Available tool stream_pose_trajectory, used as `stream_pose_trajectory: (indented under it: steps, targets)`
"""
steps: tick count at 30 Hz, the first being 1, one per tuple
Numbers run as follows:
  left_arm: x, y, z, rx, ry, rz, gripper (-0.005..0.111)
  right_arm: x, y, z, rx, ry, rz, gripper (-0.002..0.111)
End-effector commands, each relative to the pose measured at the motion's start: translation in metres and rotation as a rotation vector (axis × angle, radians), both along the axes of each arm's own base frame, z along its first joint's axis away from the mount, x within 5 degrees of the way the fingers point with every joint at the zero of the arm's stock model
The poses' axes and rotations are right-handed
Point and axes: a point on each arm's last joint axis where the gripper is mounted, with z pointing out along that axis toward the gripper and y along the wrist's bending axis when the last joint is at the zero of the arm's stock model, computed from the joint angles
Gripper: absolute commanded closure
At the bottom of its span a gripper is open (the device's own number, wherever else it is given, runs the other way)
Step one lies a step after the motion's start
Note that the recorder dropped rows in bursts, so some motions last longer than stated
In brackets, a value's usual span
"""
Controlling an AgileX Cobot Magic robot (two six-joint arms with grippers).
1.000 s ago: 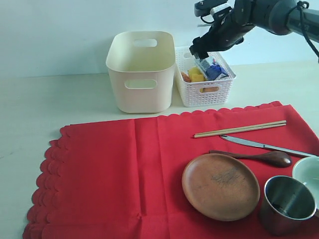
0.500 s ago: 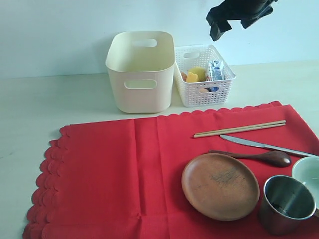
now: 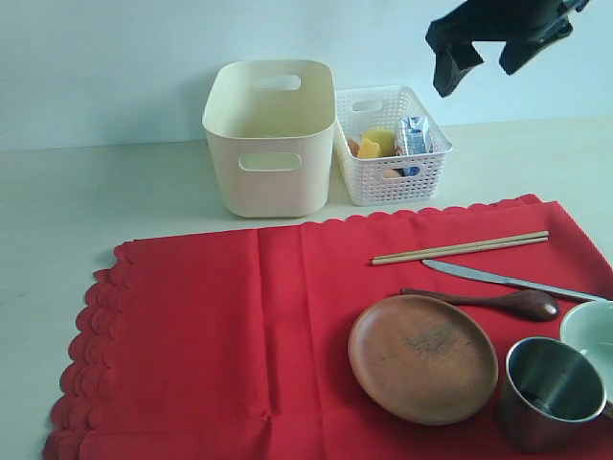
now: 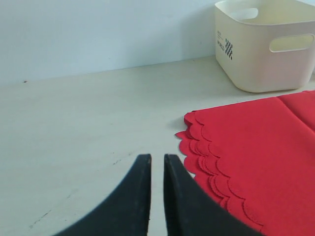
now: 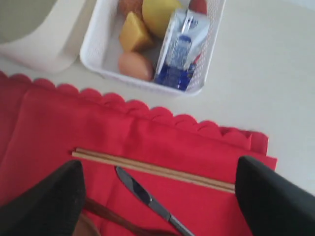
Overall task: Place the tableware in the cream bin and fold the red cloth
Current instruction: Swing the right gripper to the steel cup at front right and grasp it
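The red cloth lies spread flat on the table. On its right part rest the wooden plate, dark spoon, silver knife, chopsticks, steel cup and pale bowl. Behind the cloth stands the cream bin, with nothing showing inside. My right gripper hangs open high above the back right, with the chopsticks and knife below it. My left gripper is shut and holds nothing, over bare table beside the cloth's scalloped edge.
A white lattice basket to the right of the cream bin holds a lemon, cheese, an egg and a blue-and-white milk carton. Bare pale table lies left of the cloth.
The right gripper has let the milk carton go into the lattice basket, then risen and moved right, away from the basket. Its jaws now stand wide.
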Motion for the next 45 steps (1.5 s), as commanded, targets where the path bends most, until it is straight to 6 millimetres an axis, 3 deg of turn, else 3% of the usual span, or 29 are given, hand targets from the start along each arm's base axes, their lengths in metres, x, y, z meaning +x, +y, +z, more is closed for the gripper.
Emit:
stream_pose_trajectory:
  steps: [1, 8, 12, 17, 21, 25, 29, 35, 41, 45]
  targets:
    - [0.000, 0.000, 0.001, 0.007, -0.012, -0.006, 0.095, -0.031, -0.009, 0.001, -0.009, -0.015, 0.000, 0.030]
    - [0.000, 0.000, 0.001, 0.007, -0.012, -0.006, 0.095, -0.094, -0.022, 0.008, -0.019, -0.042, 0.053, 0.030]
    - [0.000, 0.000, 0.001, 0.007, -0.012, -0.006, 0.095, -0.126, -0.027, 0.001, -0.014, 0.002, 0.078, 0.030]
    - [0.000, 0.000, 0.001, 0.007, -0.012, -0.006, 0.095, -0.157, -0.032, -0.019, -0.062, 0.163, 0.165, 0.030]
    - [0.000, 0.000, 0.001, 0.007, -0.012, -0.006, 0.095, -0.169, -0.029, -0.043, -0.026, 0.272, 0.212, 0.030]
    - [0.000, 0.000, 0.001, 0.007, -0.012, -0.006, 0.095, -0.183, -0.033, -0.072, -0.079, 0.356, 0.382, 0.030]
    - [0.000, 0.000, 0.001, 0.007, -0.012, -0.006, 0.095, -0.185, -0.036, -0.091, -0.140, 0.312, 0.505, 0.030]
    - [0.000, 0.000, 0.001, 0.007, -0.012, -0.006, 0.095, -0.171, -0.036, -0.101, -0.181, 0.166, 0.495, 0.030]
    - [0.000, 0.000, 0.001, 0.007, -0.012, -0.006, 0.095, -0.164, -0.035, -0.121, -0.187, 0.243, 0.507, 0.038]
    - [0.000, 0.000, 0.001, 0.007, -0.012, -0.006, 0.095, -0.156, -0.034, -0.149, -0.191, 0.344, 0.556, 0.048]
